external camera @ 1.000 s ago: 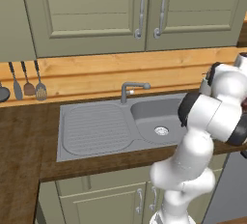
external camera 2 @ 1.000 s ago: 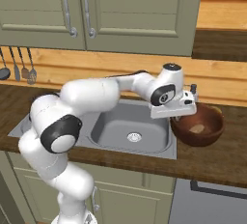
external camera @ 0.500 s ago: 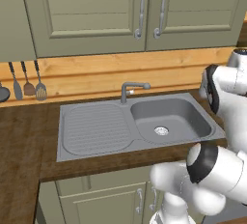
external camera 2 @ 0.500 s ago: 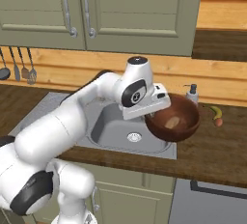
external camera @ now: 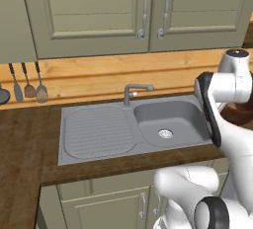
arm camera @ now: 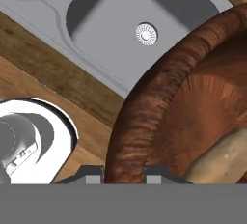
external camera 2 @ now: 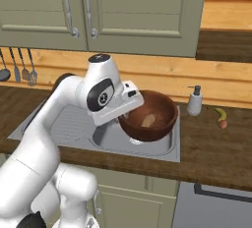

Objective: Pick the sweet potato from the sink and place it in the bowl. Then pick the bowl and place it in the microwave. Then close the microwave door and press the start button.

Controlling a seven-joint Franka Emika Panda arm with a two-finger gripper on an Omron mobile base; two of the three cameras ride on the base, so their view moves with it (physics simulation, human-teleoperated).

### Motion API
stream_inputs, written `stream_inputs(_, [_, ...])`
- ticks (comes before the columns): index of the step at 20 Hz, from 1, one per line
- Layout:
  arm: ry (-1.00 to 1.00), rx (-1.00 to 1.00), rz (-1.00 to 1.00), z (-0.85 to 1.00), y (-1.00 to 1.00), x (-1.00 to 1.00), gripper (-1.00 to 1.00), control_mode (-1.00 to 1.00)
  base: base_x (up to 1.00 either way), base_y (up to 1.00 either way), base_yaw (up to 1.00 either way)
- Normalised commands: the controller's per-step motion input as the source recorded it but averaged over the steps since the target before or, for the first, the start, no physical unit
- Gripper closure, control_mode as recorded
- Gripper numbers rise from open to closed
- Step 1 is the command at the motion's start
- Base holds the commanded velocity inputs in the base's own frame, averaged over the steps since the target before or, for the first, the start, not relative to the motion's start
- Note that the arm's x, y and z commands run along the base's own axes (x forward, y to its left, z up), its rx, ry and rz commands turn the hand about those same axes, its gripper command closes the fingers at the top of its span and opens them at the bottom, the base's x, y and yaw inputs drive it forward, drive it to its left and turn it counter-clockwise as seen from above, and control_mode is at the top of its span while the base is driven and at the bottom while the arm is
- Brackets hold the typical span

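Observation:
My gripper (external camera 2: 129, 107) is shut on the left rim of the dark reddish-brown bowl (external camera 2: 153, 119) and holds it in the air above the right end of the sink (external camera 2: 74, 124). The sweet potato (external camera 2: 148, 120) lies inside the bowl. In the hand view the bowl (arm camera: 164, 107) curves up between the fingertips, my gripper (arm camera: 124, 175) clamps its rim, and the pale sweet potato (arm camera: 222, 158) rests on its floor. Below it is the sink basin (arm camera: 96, 20) with its drain. In the left base view the bowl (external camera: 242, 114) peeks out behind the arm. The microwave is out of view.
A soap dispenser (external camera 2: 195, 100) and a banana (external camera 2: 220, 113) stand on the counter to the right of the sink. The faucet (external camera: 134, 92) rises behind the basin. Utensils (external camera: 29, 87) hang on the wall at the left. Cabinet doors (external camera: 148, 11) run above.
The bowl has been lifted off the counter right of the sink and carried left and toward the base, over the sink's edge. The gripper stayed shut on its rim.

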Motion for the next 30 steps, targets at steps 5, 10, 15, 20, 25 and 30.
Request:
stream_inputs(5, [0.08, -0.11, 0.09, -0.28, 0.54, -0.01, 1.0, -1.0, 0.0, 0.0, 0.0])
stream_inputs(10, [0.0, -0.02, 0.0, -0.03, 0.05, -0.01, 1.0, 1.0, -0.29, 0.01, -0.23])
stream_inputs(15, [0.0, 0.0, 0.0, 0.0, 0.0, 0.0, 1.0, 1.0, -0.27, -0.07, -0.66])
stream_inputs(20, [0.0, 0.0, 0.0, 0.0, 0.0, 0.0, 1.0, 1.0, -0.04, 0.0, -0.83])
stream_inputs(25, [0.0, 0.0, 0.0, 0.0, 0.0, 0.0, 1.0, 1.0, 0.0, -0.23, -0.83])
stream_inputs(30, [0.0, 0.0, 0.0, 0.0, 0.0, 0.0, 1.0, 1.0, 0.04, -0.59, -0.77])
